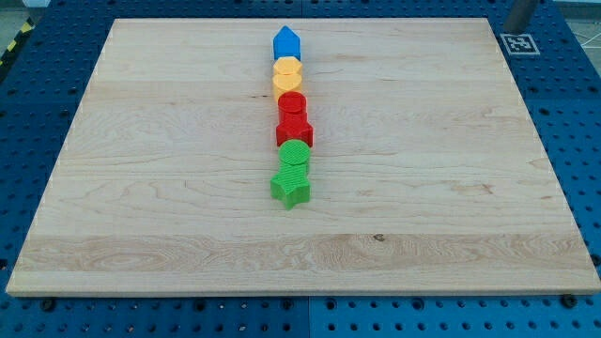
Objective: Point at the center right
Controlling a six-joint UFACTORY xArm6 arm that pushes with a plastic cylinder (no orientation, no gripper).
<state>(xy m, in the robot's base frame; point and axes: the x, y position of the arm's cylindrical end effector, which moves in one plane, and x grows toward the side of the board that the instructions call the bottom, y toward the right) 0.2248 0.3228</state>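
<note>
Lab bench: wooden board (188,188) on blue perforated table (573,113), fiducial tag (517,43)

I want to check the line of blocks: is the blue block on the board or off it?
On the board. The blue block rests on the wooden board, inside its top edge.

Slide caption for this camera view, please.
Coloured blocks in one column on the wooden board, blue block topmost, green star lowest; my tip is at the top right.

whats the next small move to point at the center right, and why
Probably bring my tip, which is at the top right now, onto the wooden board at its right-middle. That spot sits well right of the block column, blue block down to green star.
</note>
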